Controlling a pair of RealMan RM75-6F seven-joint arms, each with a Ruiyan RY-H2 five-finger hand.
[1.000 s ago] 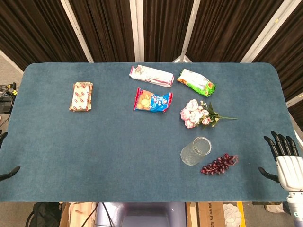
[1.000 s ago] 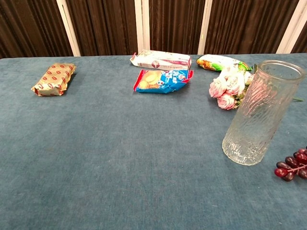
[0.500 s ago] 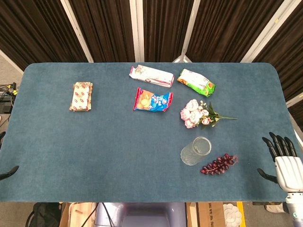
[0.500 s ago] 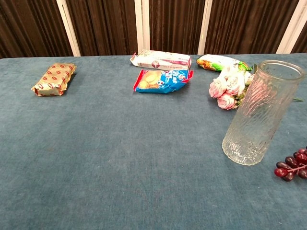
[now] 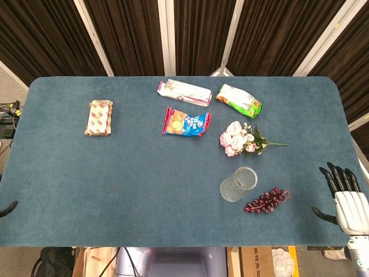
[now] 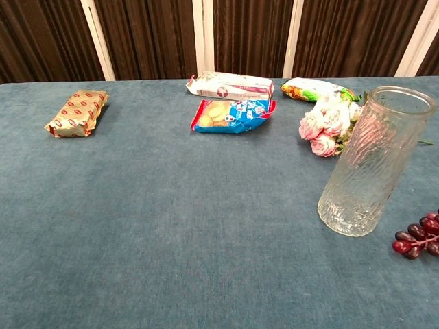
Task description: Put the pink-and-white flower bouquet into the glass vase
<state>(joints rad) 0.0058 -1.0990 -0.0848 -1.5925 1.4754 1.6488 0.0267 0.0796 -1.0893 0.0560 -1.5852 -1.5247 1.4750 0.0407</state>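
Nothing of the task is done yet: the bouquet (image 5: 239, 139) lies flat on the blue surface (image 5: 144, 173), its stem pointing toward the right edge, and the glass vase (image 5: 238, 184) stands upright and empty just in front of it. The right hand (image 5: 346, 202) hovers at the surface's right edge, its fingers (image 5: 339, 176) spread wide and holding nothing, with the bouquet well off to their left and farther back. Only a dark fingertip of the left hand (image 5: 8, 208) shows at the left edge, so its state cannot be told. Bare cloth lies between the right fingers and the stem, but grapes (image 5: 266, 201) crowd the vase's near right side.
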